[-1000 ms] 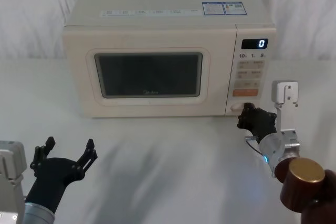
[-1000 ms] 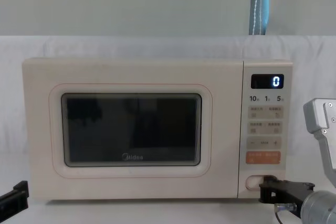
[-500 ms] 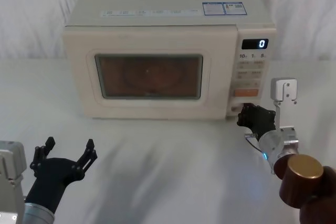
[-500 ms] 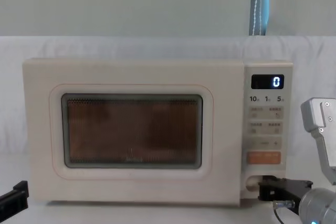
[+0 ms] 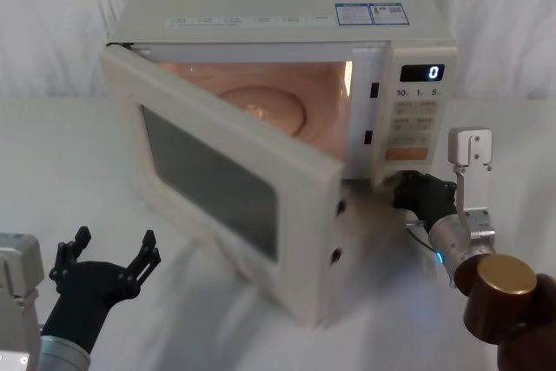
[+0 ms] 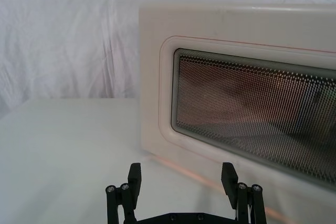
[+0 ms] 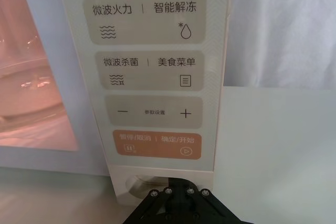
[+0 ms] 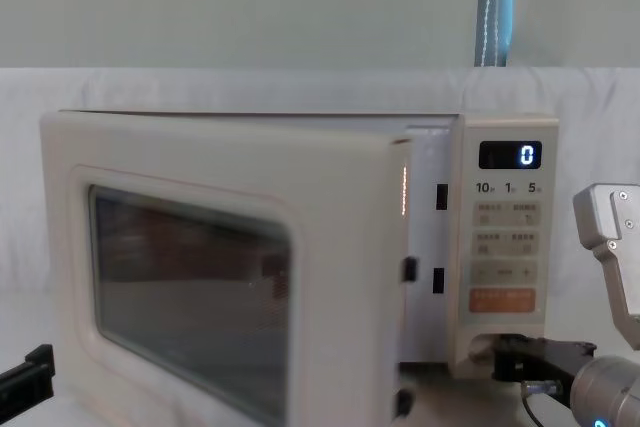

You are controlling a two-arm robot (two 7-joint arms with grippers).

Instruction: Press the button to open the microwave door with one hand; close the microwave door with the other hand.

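Note:
The cream microwave (image 5: 278, 6) stands at the back of the table, its display (image 5: 422, 72) showing 0. The microwave door (image 5: 217, 184) hangs wide open on its left hinge, with its free edge (image 5: 323, 241) swung out toward me. The cavity glows pink over a turntable (image 5: 261, 103). My right gripper (image 5: 404, 188) is shut, its tip against the button (image 7: 149, 181) under the orange key (image 7: 160, 144). In the chest view the right gripper (image 8: 503, 358) meets the panel's bottom. My left gripper (image 5: 115, 239) hovers open at the front left, facing the door's window (image 6: 252, 114).
A white cloth covers the table (image 5: 69, 162) and the backdrop behind. The open door takes up the middle of the table in front of the oven. Bare cloth lies between the door's outer face and my left gripper (image 6: 181, 171).
The shut door has sprung open and swung out on its left hinge, showing the lit cavity. My right gripper stays at the button. The left gripper has not moved.

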